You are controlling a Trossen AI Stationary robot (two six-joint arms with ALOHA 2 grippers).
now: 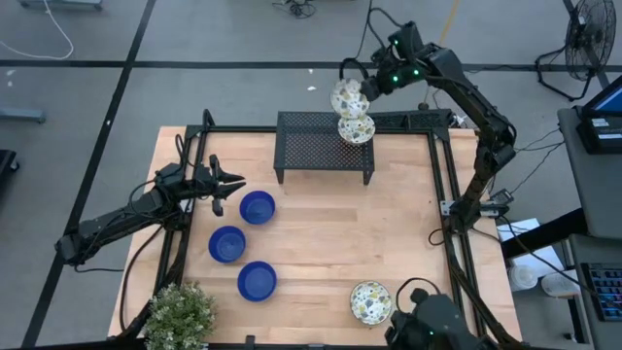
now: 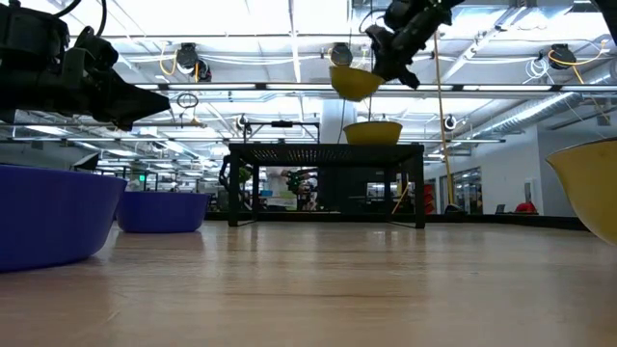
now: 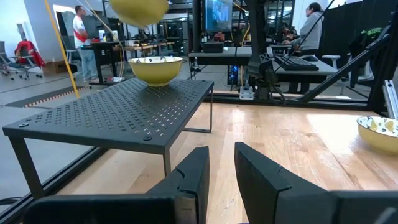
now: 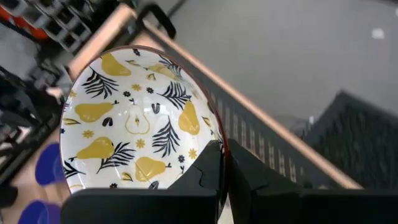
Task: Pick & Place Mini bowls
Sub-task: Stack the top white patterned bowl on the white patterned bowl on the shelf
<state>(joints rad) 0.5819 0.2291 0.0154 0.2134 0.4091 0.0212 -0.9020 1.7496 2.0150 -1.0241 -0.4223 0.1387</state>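
The mini bowls are six alike: three glossy blue bowls (image 1: 241, 245) clustered on the table (image 1: 321, 233) toward 9 o'clock, and three white ones printed with yellow pears and dark leaves, yellow outside. One patterned bowl (image 1: 357, 128) sits on the black mesh rack (image 1: 326, 146) at 12 o'clock, another (image 1: 370, 301) lies near 5 o'clock, and the third, the held bowl (image 1: 347, 98), hangs above the rack, its rim pinched by the right end effector (image 1: 367, 87). The left end effector (image 1: 228, 185) hovers beside the blue bowls at 9 o'clock, fingers slightly parted and empty.

Nearest blue bowl (image 2: 48, 217) cut off left.
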